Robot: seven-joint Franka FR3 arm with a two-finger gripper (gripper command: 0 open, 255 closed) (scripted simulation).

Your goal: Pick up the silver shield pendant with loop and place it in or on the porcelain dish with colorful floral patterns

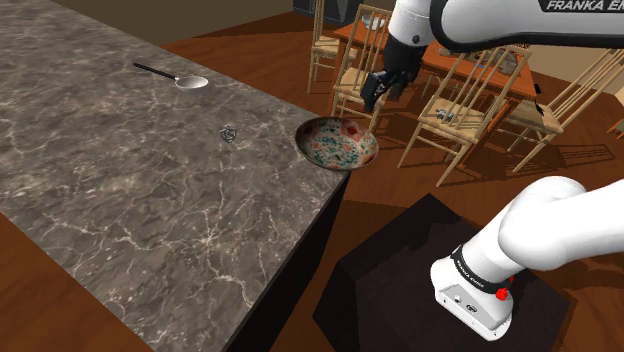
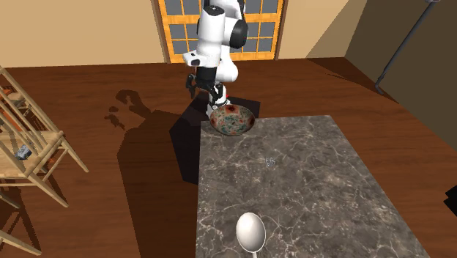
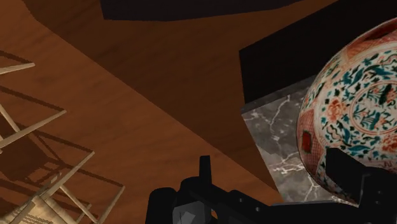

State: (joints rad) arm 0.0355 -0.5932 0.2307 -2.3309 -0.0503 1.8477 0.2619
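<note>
The small silver pendant [image 1: 229,132] lies loose and flat on the dark marbled worktop [image 1: 120,200]. Nothing crowds it, which should leave room for a grasp from above. The floral dish [image 1: 337,143] sits on the worktop's corner nearest the arm's stand, probably so that the carry is short. A spoon [image 1: 180,78] rests well apart, at about 10 o'clock from the pendant in the shoulder view. The end effector [image 1: 375,98] hangs above and just past that corner, near the dish; in the wrist view its fingers stand apart with nothing between them. In the shoulder view the pendant lies at about 8 o'clock from the end effector, beyond the dish, so the reach to it has yet to begin.
</note>
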